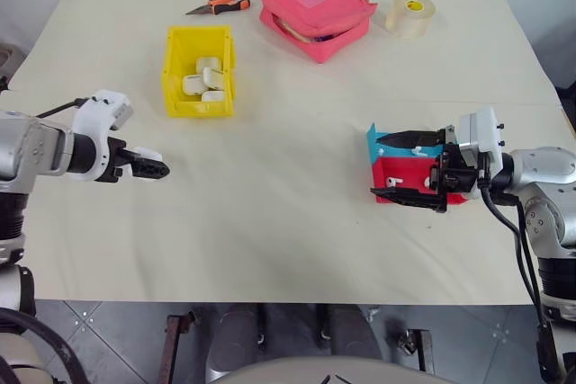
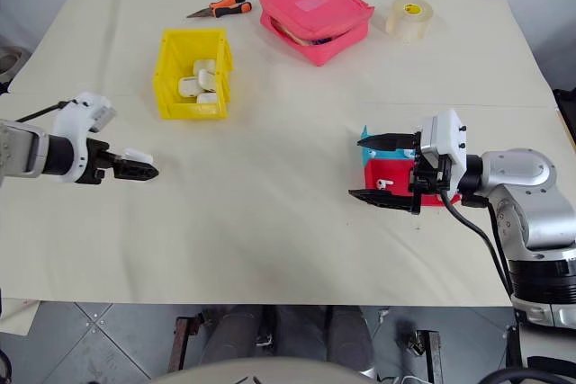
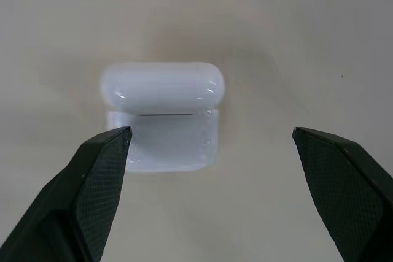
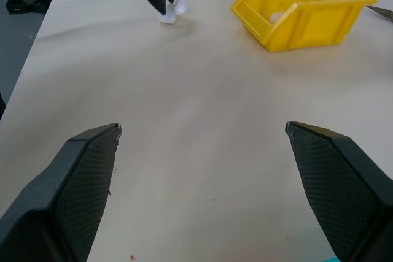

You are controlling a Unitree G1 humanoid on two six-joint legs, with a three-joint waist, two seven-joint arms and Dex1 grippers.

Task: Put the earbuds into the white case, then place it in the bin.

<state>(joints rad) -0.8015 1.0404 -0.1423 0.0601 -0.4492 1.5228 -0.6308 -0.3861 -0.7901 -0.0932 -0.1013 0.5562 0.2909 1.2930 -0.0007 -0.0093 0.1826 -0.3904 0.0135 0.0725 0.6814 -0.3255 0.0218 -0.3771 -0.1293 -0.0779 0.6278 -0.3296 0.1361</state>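
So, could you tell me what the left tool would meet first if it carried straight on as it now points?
Probably the white case, lying open on the table and centred between the open left tool's fingers; the remaining gap is hard to judge.

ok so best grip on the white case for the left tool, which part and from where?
Probably the lower body of the white case, from above, one finger on each short end. It lies open on the table with the rounded lid flipped back, and the open left tool is already over it, straddling the body. I'd avoid pinching the lid, since it may swing on the hinge.
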